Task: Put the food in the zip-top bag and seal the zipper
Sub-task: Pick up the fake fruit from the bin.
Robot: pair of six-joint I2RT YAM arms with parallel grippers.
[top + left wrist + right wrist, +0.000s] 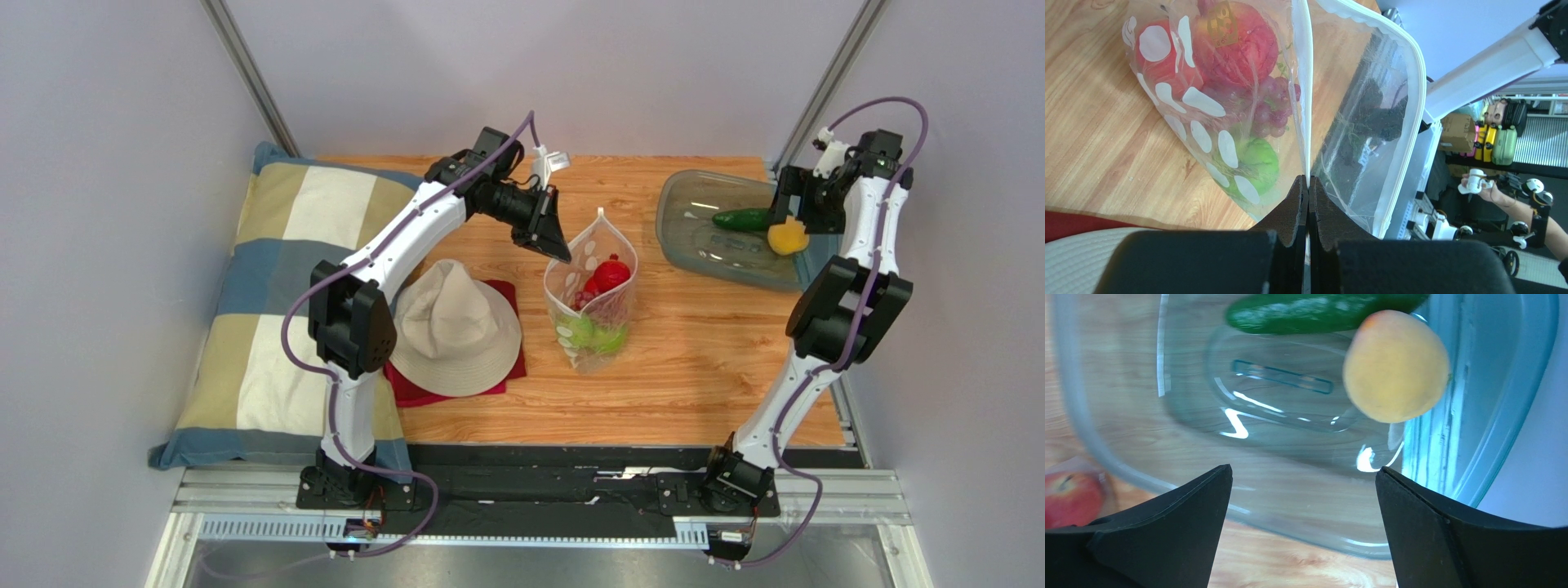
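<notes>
The hat (pixel 454 328) sits near the left edge. The left gripper (pixel 1308 184) pinches the bag (pixel 591 306) rim mid-table, fruit (pixel 1235 43) inside. Bare wood (pixel 693 337) lies between bag and tray (pixel 672 214) in the far right corner. The right gripper (pixel 1303 478) hangs over it, jaws wide

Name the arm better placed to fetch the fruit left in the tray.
Right. The right tool hangs open over the tray, close to the orange fruit and green piece. The left tool is shut on the zip-top bag's edge, holding it up.
</notes>
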